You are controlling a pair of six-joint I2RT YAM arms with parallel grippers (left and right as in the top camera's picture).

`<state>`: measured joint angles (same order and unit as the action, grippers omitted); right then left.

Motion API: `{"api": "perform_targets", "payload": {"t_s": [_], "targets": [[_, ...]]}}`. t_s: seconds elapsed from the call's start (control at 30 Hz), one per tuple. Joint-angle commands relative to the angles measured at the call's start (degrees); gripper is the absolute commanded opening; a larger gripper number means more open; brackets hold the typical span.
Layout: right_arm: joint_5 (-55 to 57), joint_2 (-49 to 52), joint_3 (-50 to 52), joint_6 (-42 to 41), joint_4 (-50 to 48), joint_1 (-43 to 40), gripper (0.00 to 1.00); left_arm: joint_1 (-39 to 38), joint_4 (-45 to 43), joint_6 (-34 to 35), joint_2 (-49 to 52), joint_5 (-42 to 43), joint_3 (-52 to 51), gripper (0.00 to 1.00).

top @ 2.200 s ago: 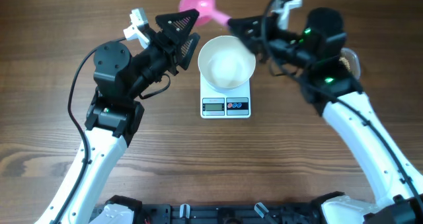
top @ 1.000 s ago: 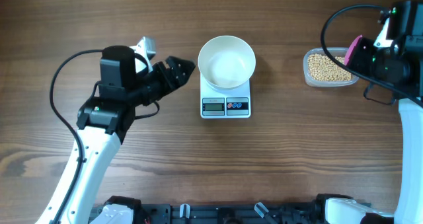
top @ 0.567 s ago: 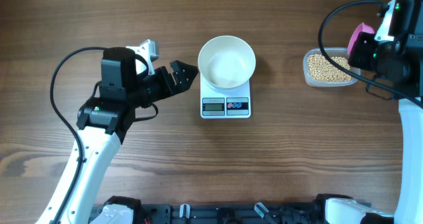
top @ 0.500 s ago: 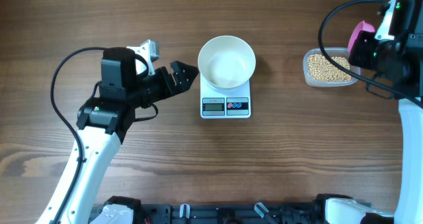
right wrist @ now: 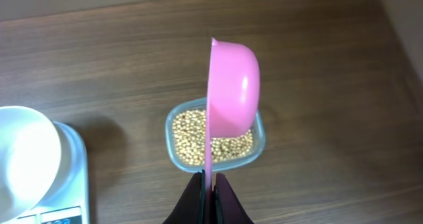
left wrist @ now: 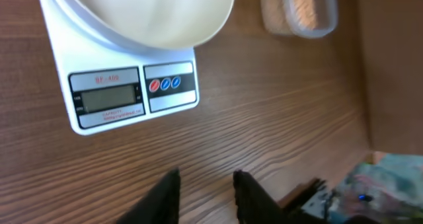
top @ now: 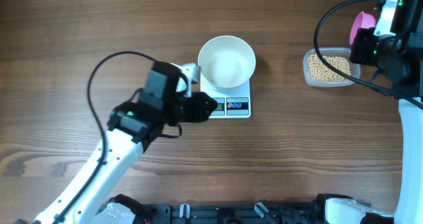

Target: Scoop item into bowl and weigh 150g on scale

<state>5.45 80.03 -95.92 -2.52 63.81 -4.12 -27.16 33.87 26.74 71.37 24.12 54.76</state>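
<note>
The white bowl (top: 227,61) sits on the white scale (top: 238,106), and I see no beans in it. My left gripper (top: 203,110) hovers at the scale's front edge by the display. In the left wrist view its fingers (left wrist: 169,196) stand a little apart, open over bare wood just short of the scale (left wrist: 132,95), with the bowl (left wrist: 145,16) beyond. My right gripper (right wrist: 208,179) is shut on the handle of the pink scoop (right wrist: 231,92), held on edge above the tan beans (right wrist: 192,135). From overhead the scoop (top: 362,20) is behind the beans (top: 329,67).
The beans lie in a clear plastic tub (top: 309,75) to the right of the scale, also seen far off in the left wrist view as the tub (left wrist: 301,9). Black cables loop from both arms. A dark rail runs along the table's front edge (top: 225,214).
My left arm has swung from the left of the scale to its front edge, and its jaws have narrowed. The right arm has carried the scoop right, from beside the bowl to above the beans.
</note>
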Motion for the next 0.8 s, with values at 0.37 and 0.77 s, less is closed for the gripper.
{"api": "perform_targets", "payload": {"t_s": [0.37,0.77], "targets": [[-22.14,4.37,0.04,13.49,0.96,-9.38,0.04,-13.03,-8.83,3.67,14.69,-15.06,0.33,0.04],[-23.15,6.78,0.04,14.38,2.78,-10.95,0.04,-13.51,-9.97,3.65,21.44,-19.32,0.33,0.04]]}}
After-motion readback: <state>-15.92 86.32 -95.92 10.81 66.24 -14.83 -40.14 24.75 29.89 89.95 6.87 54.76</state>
